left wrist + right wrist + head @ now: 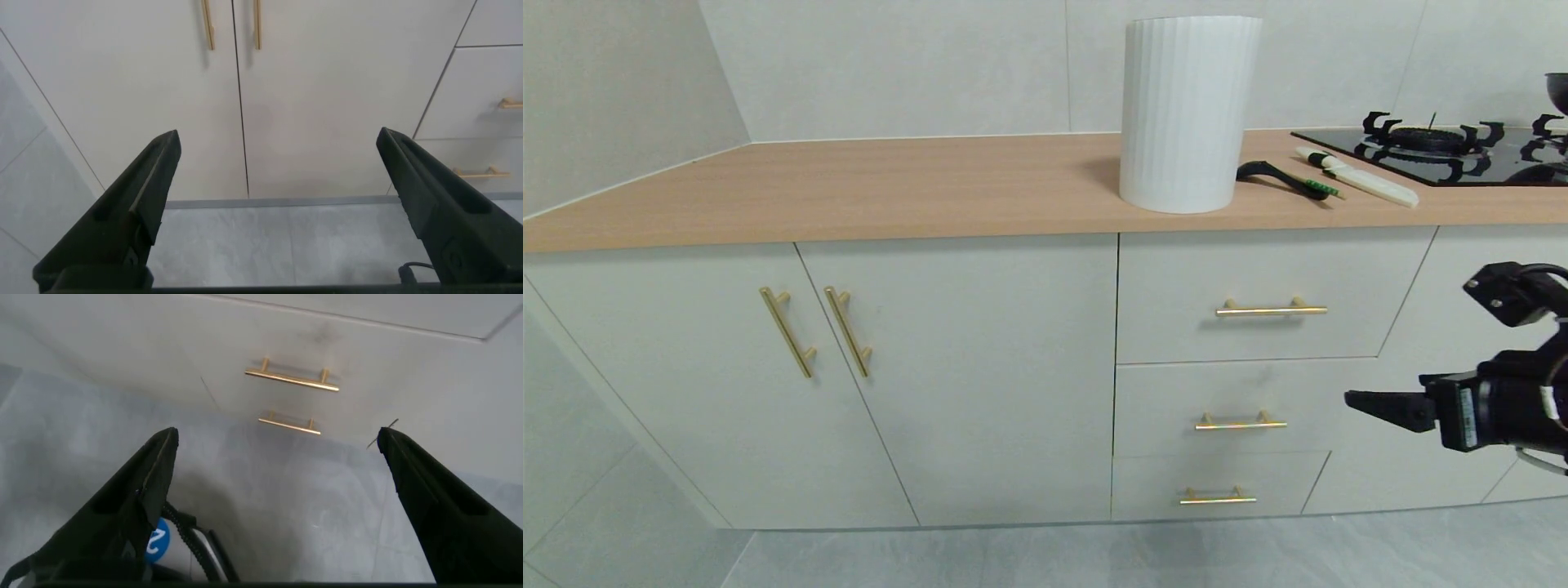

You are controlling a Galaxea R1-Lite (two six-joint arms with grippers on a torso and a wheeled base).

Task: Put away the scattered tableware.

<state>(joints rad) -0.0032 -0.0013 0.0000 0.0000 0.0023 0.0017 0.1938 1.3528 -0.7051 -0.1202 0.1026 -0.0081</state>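
Long counter (849, 188); white ribbed holder (1186, 114) at 1 o'clock. Left end effector (278, 133) and right end effector (276, 434) spread wide, empty, low before the cabinet fronts. Pale knife (1356, 181) and black-handled utensil (1278, 175) lie on the counter at 2 o'clock, beside the holder. Likely approach stage; next, move the right end effector to the middle drawer's handle.

Hob (1441, 155) partly past right edge

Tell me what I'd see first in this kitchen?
A tall white ribbed canister stands on the wooden counter. To its right, toward the stove, lie a black utensil and a white knife. Gold handles shine on the pale drawers below.
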